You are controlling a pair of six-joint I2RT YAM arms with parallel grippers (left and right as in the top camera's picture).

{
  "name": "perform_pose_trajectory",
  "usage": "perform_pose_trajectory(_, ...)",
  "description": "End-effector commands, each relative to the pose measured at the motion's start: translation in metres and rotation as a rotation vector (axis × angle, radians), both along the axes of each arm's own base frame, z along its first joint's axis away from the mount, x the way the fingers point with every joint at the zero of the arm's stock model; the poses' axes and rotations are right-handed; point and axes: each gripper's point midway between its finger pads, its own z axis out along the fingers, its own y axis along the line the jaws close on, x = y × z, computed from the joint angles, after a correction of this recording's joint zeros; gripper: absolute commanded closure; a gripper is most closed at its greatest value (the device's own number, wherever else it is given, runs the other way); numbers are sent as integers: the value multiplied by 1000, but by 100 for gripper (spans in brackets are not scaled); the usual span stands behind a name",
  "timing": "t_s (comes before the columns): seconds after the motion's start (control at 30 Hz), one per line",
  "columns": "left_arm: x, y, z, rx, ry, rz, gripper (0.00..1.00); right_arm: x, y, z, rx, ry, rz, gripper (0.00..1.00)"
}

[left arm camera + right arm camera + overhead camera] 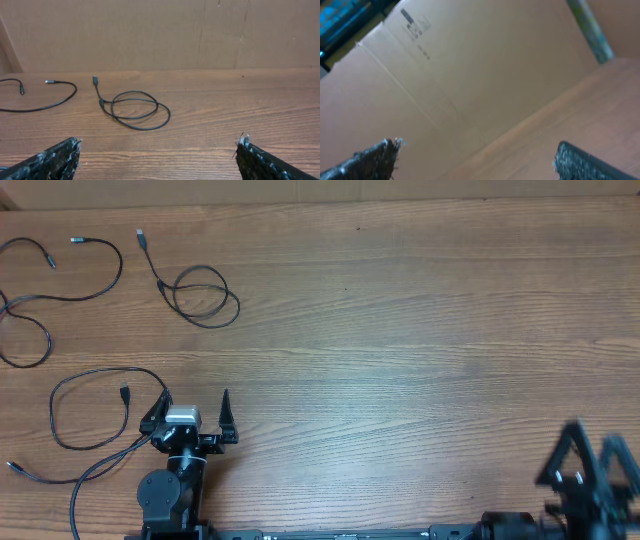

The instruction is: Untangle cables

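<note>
**Cables [176, 284] lie apart on the table, both grippers empty**

We count three cables on the wooden table [420, 380]. Positions below are relative to the left gripper [193, 404].

- Left gripper: jaws spread wide with nothing between them. In its wrist view the gripper [159, 146] shows both fingertips [65, 152] low over bare wood.
- Near cable [108, 371]: just left of the left gripper. It makes one big open loop with a plug end [125, 392] inside it. One strand passes right by the gripper's left finger, and we cannot tell whether they touch. The rest trails further left and back toward the arm base.
- Coiled cable [238, 304]: ahead of the left gripper and well apart from it. It forms a couple of overlapping loops, with a short lead running to a plug [140, 234] further ahead. The wrist view has it [169, 116] in front of the open jaws.
- Far cable [120, 268]: ahead and left of the left gripper, beyond the near cable. It has a silver-tipped end [78, 240], and its strands run off the overhead view's left edge. The wrist view catches its bend [75, 90].
- Each cable sits apart from the other two.
- Right gripper [592, 462]: far to the right of the left gripper, blurred in the overhead view. Its wrist view [477, 150] shows the fingers wide apart and holding nothing, with a cardboard wall [470, 75] behind.
</note>
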Motion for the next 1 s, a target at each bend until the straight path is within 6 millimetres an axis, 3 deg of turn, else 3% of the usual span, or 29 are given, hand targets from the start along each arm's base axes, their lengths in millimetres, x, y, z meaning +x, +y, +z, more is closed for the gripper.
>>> perform_pose_trajectory(0.0,0,-1,-2,18,3,-9,0,39,9,-28,-20,3,53,0)
perform_pose_trajectory(0.1,0,-1,-2,18,3,-9,0,69,17,-43,-31,-66,104,0)
perform_pose_trajectory(0.33,0,-1,-2,18,3,-9,0,102,22,-84,-44,-181,128,0)
perform_pose_trajectory(0.5,0,-1,-2,18,3,-9,0,112,16,-115,-38,-192,98,0)
perform_pose_trajectory(0.67,0,-1,-2,18,3,-9,0,116,13,-130,-41,-124,78,0)
perform_pose_trajectory(0.97,0,-1,-2,18,3,-9,0,124,13,-188,-150,127,73,0)
